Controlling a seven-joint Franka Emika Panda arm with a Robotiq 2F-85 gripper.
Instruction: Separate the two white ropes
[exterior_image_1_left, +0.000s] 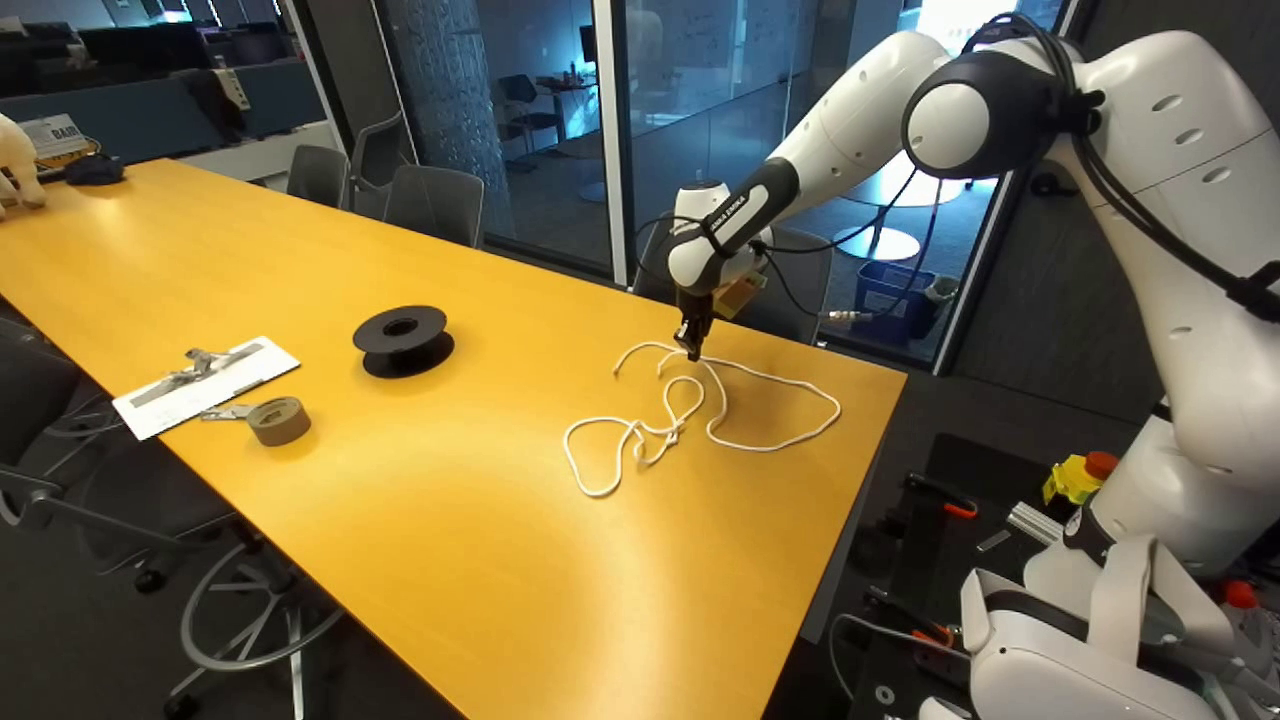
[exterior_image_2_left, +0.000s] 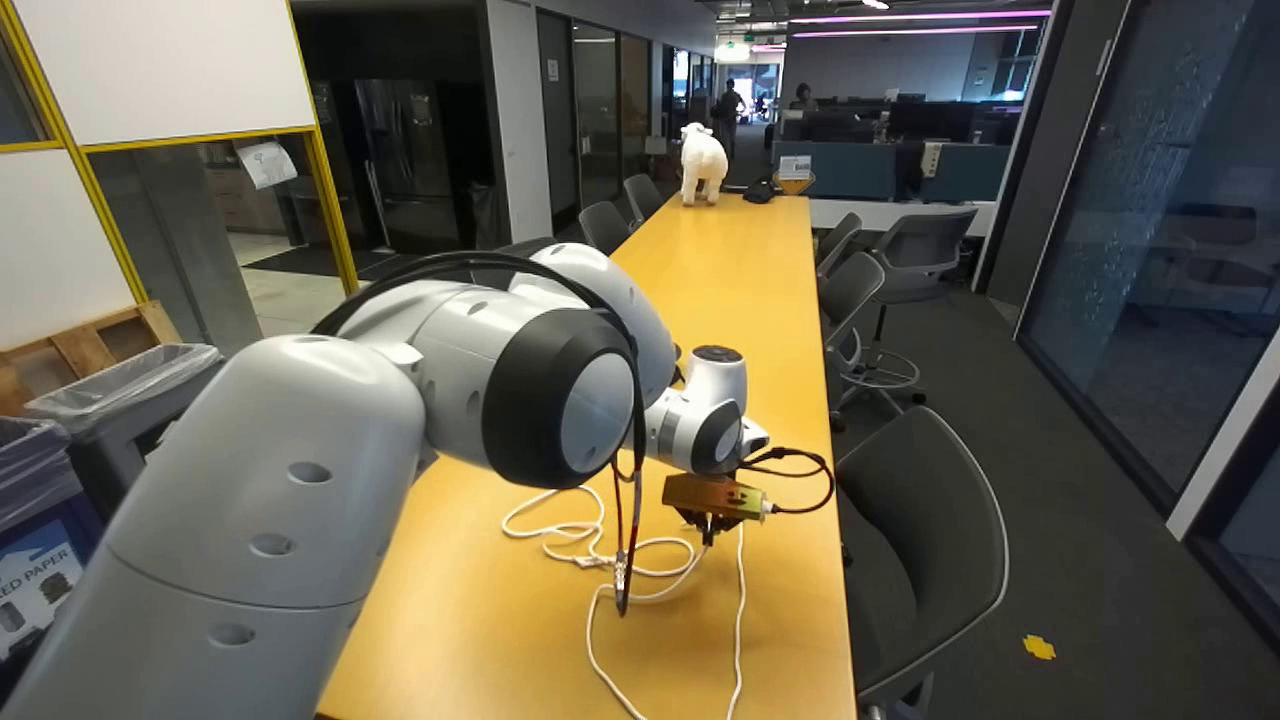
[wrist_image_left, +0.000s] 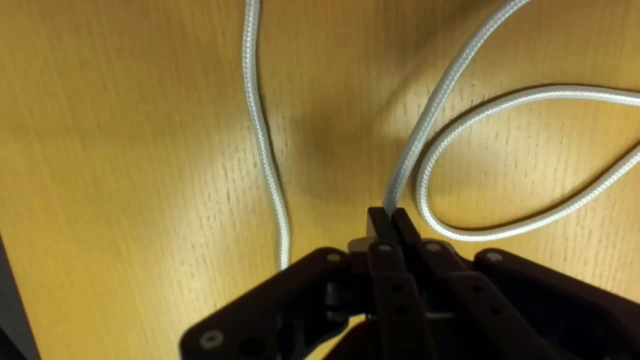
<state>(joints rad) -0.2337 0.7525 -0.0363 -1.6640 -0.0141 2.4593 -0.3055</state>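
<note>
Lying to the left of the spool (exterior_image_1_left: 403, 345), in an exterior view, is the clipboard (exterior_image_1_left: 205, 392), with the tape (exterior_image_1_left: 282, 428) also left of the spool but nearer to it; the task seems to need none of the three. To the right of the spool, on the table (exterior_image_1_left: 480, 560), is the near rope (exterior_image_1_left: 673, 434), in curls that cross one another so tightly that I cannot tell whether they are knotted. Further right of the spool stands the gripper (wrist_image_left: 390, 215), and the wrist view shows its jaws clenched on the far rope (exterior_image_1_left: 765, 449), a short stretch of it apparently raised. The far rope spreads farthest right of the spool in one wide loop, its ends seeming to bend back toward the spool. As for progress, I judge the separating mostly done: no crossing between the two shows plainly, and each looks like its own piece. The gap between them is narrow at the gripper, though, so the job does not look finished. What is left, probably, is to draw the far rope away from the spool until the gap is unmistakable, then let go.
</note>
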